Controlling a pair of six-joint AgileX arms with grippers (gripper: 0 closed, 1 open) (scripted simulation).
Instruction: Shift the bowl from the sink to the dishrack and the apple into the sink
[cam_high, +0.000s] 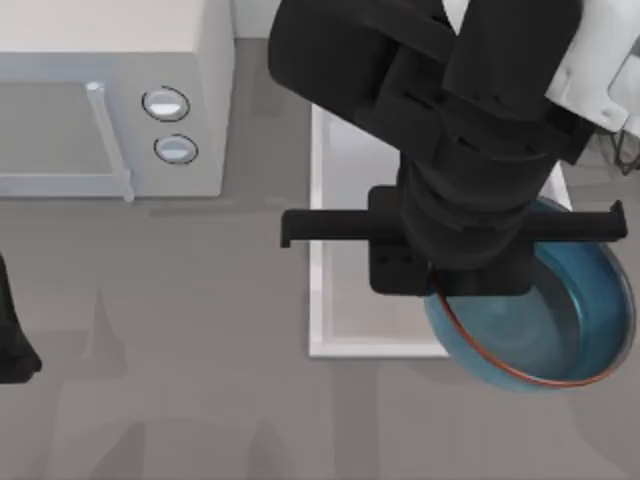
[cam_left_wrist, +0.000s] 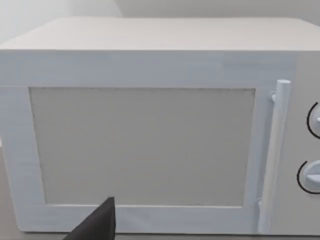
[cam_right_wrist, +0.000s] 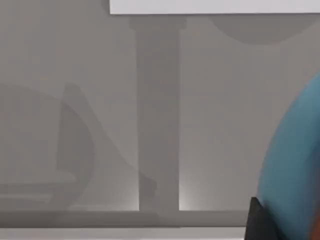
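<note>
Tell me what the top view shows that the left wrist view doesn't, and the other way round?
Only the top view: the glossy blue bowl with its reddish-brown rim, tilted over the near right corner of the large white rectangular sink, under the right arm's black claw, and a sliver of the left arm at the left edge. Only the left wrist view: the white microwave face-on, with its whole door panel. Both share the microwave, its handle and two dials.
</note>
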